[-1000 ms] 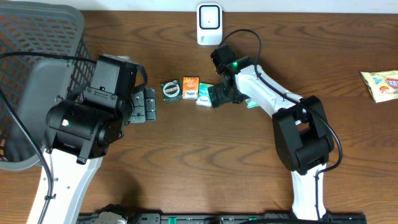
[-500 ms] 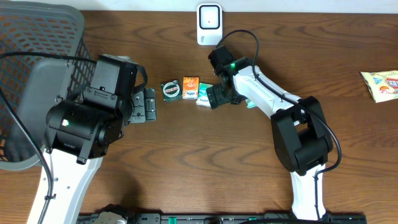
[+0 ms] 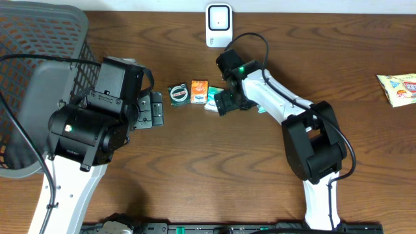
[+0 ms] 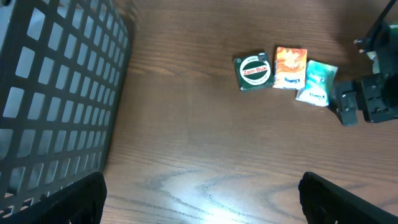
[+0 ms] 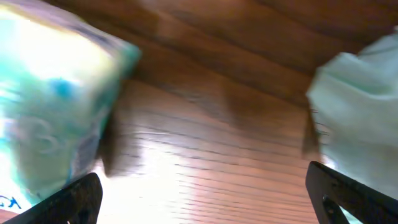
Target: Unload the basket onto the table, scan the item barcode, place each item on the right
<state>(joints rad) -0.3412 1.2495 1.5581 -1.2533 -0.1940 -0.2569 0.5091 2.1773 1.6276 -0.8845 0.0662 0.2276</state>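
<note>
On the brown wooden table (image 3: 195, 169), three small items lie in a row: a square green pack (image 3: 178, 94), an orange carton (image 3: 199, 89) and a teal-and-white soft packet (image 3: 212, 97), each just beside the next. The right gripper (image 3: 224, 101) sits low at the right edge of the teal packet, its jaws spread wide and holding nothing. Whether it touches the packet cannot be told. In its wrist view the packet is blurred at the left, and a second pale teal packet (image 5: 360, 118) is at the right. The left gripper (image 3: 156, 109) hangs left of the green pack, jaws also wide and empty, beside a black mesh basket (image 3: 39, 39). A white upright scanner (image 3: 219, 25) stands at the table's far edge, behind the row. A yellow-and-white snack bag (image 3: 398, 88) lies far right.
</note>
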